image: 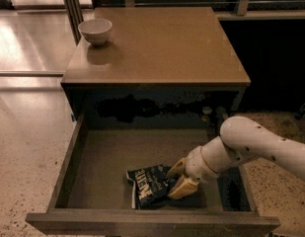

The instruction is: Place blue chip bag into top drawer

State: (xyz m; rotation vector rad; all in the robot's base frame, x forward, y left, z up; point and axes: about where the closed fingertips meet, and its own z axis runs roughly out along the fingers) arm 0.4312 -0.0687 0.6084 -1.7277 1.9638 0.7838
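The blue chip bag (148,187) is dark navy with white lettering and lies flat on the floor of the pulled-out top drawer (107,157), near the front, about midway across. My gripper (178,178) reaches in from the right on the white arm (260,144), low in the drawer at the bag's right edge. Its two tan fingers (183,188) are spread apart, one on each side of the bag's right corner. The bag rests on the drawer floor.
A small white bowl (95,31) stands at the back left of the brown cabinet top (162,43). The drawer's front panel (152,223) runs along the bottom of the view. Speckled floor lies to both sides, and a dark cabinet stands on the right.
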